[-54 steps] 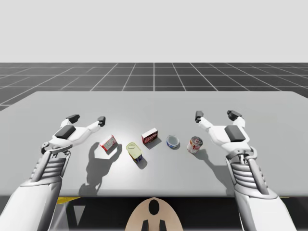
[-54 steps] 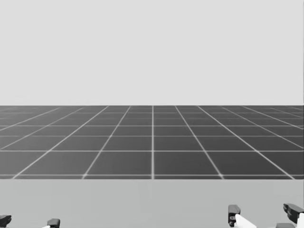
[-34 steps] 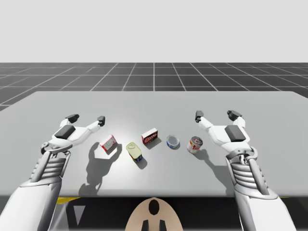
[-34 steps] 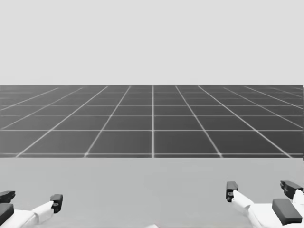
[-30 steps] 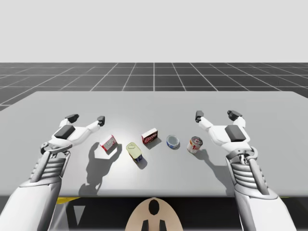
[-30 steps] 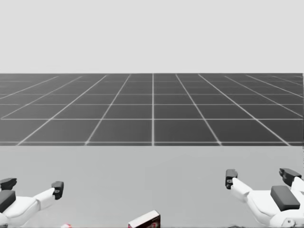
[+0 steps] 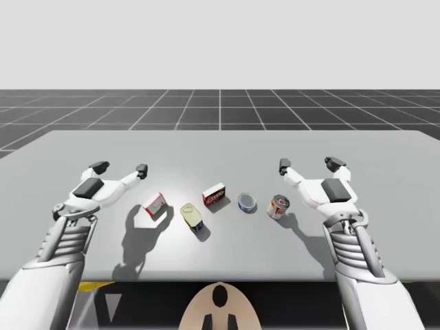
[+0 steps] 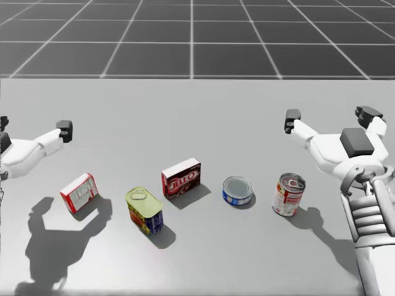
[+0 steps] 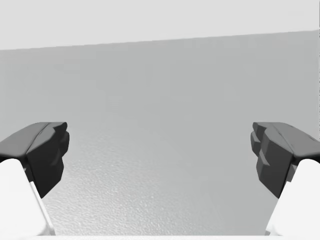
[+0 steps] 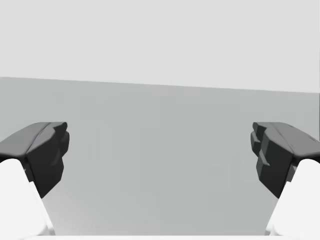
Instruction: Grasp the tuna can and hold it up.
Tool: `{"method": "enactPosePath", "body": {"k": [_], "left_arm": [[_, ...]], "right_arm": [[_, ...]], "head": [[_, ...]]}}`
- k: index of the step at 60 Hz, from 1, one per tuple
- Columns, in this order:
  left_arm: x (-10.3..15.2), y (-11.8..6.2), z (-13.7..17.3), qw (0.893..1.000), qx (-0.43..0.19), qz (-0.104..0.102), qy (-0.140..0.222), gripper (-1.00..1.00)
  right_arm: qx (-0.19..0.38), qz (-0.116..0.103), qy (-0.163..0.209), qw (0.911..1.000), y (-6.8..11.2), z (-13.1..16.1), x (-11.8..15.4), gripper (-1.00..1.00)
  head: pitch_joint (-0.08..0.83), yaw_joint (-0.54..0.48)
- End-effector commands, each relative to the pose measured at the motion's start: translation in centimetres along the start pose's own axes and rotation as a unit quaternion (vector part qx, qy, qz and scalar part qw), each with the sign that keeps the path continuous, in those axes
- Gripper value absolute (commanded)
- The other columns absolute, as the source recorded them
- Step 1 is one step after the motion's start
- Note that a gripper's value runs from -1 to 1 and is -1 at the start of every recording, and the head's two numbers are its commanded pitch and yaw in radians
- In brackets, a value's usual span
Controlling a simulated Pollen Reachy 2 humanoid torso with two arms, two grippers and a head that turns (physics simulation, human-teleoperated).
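right end effector (image 10: 160, 165) spread wide, bare table (image 10: 160, 150) ahead

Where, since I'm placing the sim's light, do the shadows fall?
High view: shadows of my left arm and right arm fall on the table toward me; brightest patch beside the yellow-topped can. Head view: red can throws shadow nearward, rightward.

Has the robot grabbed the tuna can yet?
Not yet, nothing is done. The tuna can sits on the table between the red box and the tall red can. The left claw and right claw hover open, empty. To do: reach, grab, lift.
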Motion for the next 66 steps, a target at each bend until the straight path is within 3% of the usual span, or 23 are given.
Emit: {"method": "enactPosePath", "body": {"k": [1,12,20,24,32,39,44,48,52,66], "left_arm": [[0.3,0.0,0.2,1.0,-0.003,0.003,-0.005,-1.0],[0.6,-0.2,0.4,1.0,-0.008,0.005,-0.01,-1.0],[0.8,-0.3,0.5,1.0,-0.009,0.007,-0.013,-1.0],[0.8,-0.3,0.5,1.0,-0.009,0.007,-0.015,-1.0],[0.8,-0.4,0.5,1.0,-0.008,0.008,-0.014,-1.0],[0.8,-0.4,0.6,1.0,-0.008,0.01,-0.013,-1.0],[0.8,-0.4,0.6,1.0,-0.008,0.011,-0.013,-1.0],[0.8,-0.3,0.6,1.0,-0.008,0.011,-0.013,-1.0],[0.8,-0.3,0.7,1.0,-0.007,0.012,-0.013,-1.0],[0.8,-0.3,0.7,1.0,-0.007,0.011,-0.012,-1.0]], "right_arm": [[0.002,0.004,-0.001,1.0,0.0,0.0,0.1,-1.0],[0.002,0.007,-0.002,1.0,0.0,0.0,0.1,-1.0],[0.013,-0.004,0.0,0.9999,0.4,0.4,0.6,-1.0],[0.029,-0.037,0.016,0.9987,0.8,1.0,1.3,-1.0],[0.037,-0.034,0.049,0.9975,2.7,4.1,2.6,-1.0],[0.049,-0.055,0.059,0.9955,4.5,7.1,3.6,-1.0],[0.056,-0.082,0.07,0.9926,6.3,9.7,3.4,-1.0],[0.068,-0.084,0.079,0.991,7.1,10.9,3.1,-1.0],[0.068,-0.113,0.097,0.9866,8.5,12.5,2.5,-1.0],[0.109,-0.133,0.129,0.9767,11.2,15.2,0.4,-1.0]], "head": [[0.6,-0.06],[0.676,-0.16],[0.698,-0.18],[0.696,-0.18],[0.683,-0.16],[0.685,-0.16],[0.683,-0.16],[0.682,-0.17],[0.682,-0.17],[0.684,-0.17]]}}
